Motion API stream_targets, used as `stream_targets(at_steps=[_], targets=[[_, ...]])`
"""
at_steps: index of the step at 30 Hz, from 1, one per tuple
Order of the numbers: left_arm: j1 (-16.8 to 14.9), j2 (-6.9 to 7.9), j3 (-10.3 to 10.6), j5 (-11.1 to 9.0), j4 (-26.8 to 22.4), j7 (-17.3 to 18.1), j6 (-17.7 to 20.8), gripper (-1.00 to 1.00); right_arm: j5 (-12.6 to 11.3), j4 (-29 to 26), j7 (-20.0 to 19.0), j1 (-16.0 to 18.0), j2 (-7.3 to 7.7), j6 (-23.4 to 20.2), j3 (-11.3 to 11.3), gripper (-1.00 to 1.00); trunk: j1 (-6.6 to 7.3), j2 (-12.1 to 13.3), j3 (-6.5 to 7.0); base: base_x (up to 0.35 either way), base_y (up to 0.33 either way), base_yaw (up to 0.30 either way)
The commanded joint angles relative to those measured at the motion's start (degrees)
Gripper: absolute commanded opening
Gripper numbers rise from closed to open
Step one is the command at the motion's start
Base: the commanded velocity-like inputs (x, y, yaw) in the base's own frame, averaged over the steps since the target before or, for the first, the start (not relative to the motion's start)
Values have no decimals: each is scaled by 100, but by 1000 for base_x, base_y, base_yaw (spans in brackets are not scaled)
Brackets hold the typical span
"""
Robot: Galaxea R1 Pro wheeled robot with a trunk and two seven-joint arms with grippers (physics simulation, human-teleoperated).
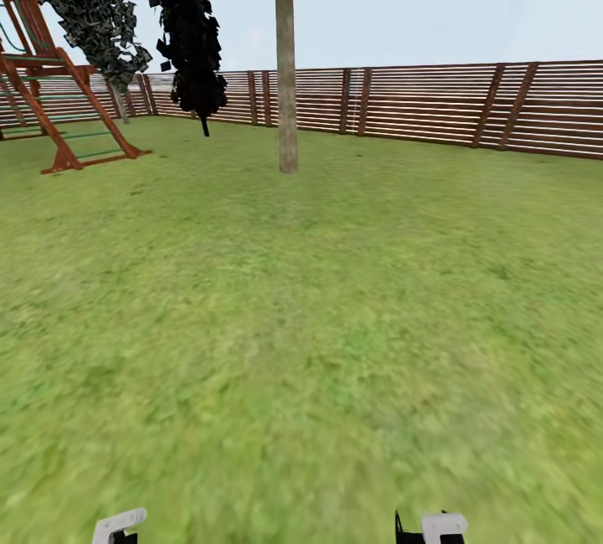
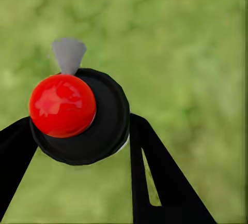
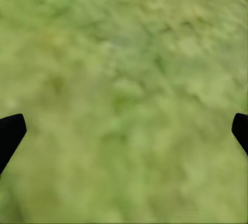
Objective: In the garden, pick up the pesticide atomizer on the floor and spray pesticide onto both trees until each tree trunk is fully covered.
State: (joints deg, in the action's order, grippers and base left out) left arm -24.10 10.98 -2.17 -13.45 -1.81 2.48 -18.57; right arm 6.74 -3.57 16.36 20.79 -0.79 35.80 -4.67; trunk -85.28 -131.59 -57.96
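Observation:
In the left wrist view, my left gripper (image 2: 77, 136) is shut on the pesticide atomizer (image 2: 98, 131), a round black body with a glossy red ball and a grey nozzle. Its black fingers (image 2: 155, 172) press on both sides. Grass lies beneath it. My right gripper (image 3: 124, 131) is open, with nothing but lawn between its fingertips. In the head view, a tree with a pale grey-brown tree trunk (image 1: 287, 92) stands ahead in the garden, well beyond both arms. A second leafy tree (image 1: 92, 8) rises by the far-left fence. I see no white pesticide specks on the trunk.
A reddish-brown slat fence (image 1: 435, 105) runs along the back. A wooden playset (image 1: 50, 100) stands at the far left, and a thin black conifer (image 1: 193, 42) is left of the near trunk. Open lawn (image 1: 318, 318) stretches between me and the tree.

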Motion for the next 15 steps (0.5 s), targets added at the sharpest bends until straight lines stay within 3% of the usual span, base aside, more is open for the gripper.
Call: stream_targets(at_steps=[1, 15], targets=[[-3, 0, -20, -26, 6, 26, -16, -100, 31, 6, 60, 4, 0, -3, -43, 100, -3, -2, -5, 339, 0, 0], [-5, -2, -20, -26, 6, 26, -16, -100, 37, 6, 35, 4, 8, -3, -43, 100, -3, -2, -5, 339, 0, 0]])
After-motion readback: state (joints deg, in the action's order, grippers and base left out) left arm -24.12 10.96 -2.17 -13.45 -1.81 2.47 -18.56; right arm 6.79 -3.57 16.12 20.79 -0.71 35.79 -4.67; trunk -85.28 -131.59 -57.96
